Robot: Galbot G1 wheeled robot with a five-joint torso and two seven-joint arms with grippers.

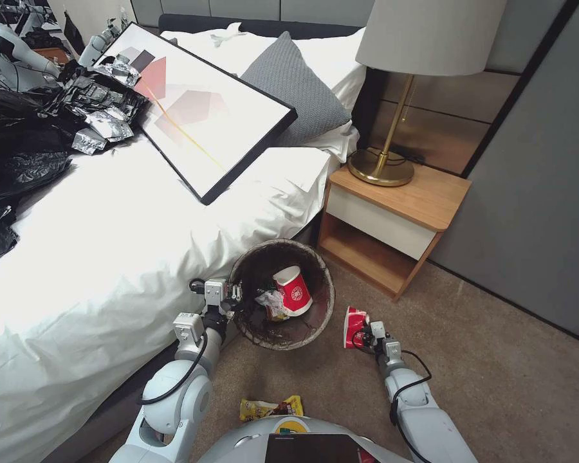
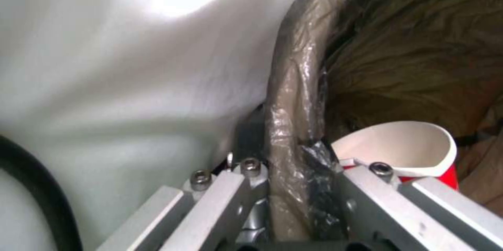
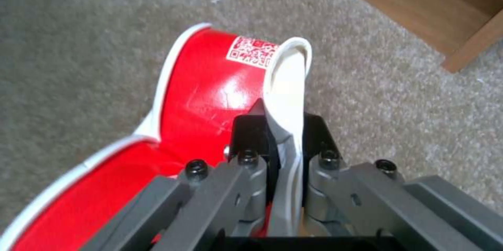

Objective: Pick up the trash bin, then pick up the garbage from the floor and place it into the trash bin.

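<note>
Both arms are busy beside the bed: one holds the bin's rim, the other a crushed cup.

The white-sheeted bed [image 1: 109, 257] flanks the beige carpet [image 1: 495, 373], and the small round bin with a dark brown bag liner [image 1: 321, 308] sits tight against its edge. The left gripper [image 1: 233, 297] is clamped over the bin's lined rim [image 2: 293, 125], one finger inside and one outside, seemingly so the mouth stays open and close to the litter. Inside lie a red-and-white paper cup [image 1: 293, 290] and some crumpled wrapping. Just beside the bin, the right gripper [image 1: 365, 334] pinches the flattened rim of a second red-and-white paper cup [image 3: 210, 86]. A yellow snack wrapper [image 1: 270, 408] remains on the carpet near the robot's base.
</note>
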